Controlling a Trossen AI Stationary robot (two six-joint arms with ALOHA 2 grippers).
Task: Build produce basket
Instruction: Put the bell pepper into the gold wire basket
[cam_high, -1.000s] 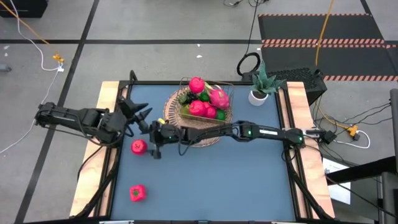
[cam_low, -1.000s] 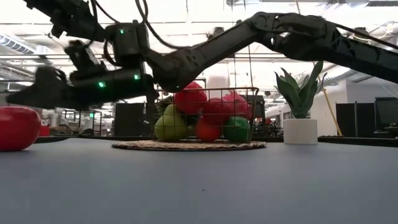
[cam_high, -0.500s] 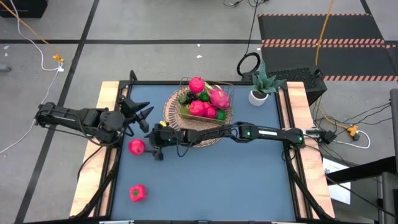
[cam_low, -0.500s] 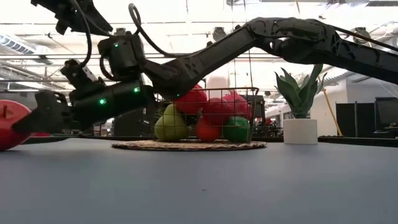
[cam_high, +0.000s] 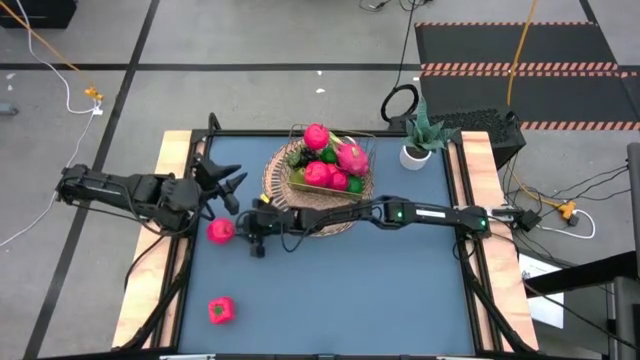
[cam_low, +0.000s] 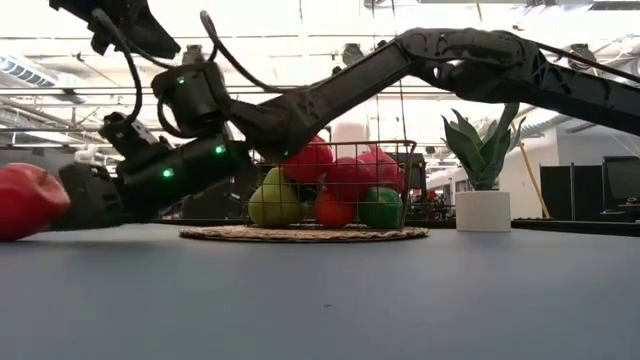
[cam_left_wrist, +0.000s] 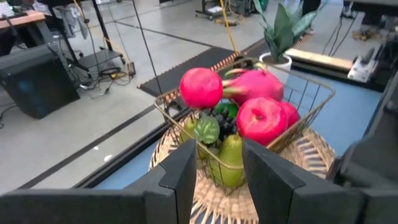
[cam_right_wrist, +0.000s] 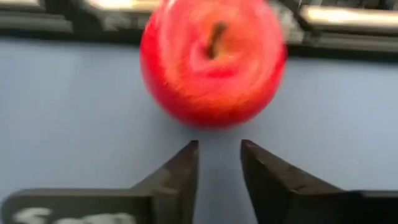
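My right gripper has its jaws nearly closed on nothing, just short of the red apple lying on the desk, beside the basket.

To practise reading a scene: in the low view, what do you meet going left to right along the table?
Apple → right hand → basket → plant pot.

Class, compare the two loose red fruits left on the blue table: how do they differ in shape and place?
The red apple is round and lies just ahead of the right gripper; the other red fruit looks blockier and lies alone near the table's front edge. Both are red and outside the basket.
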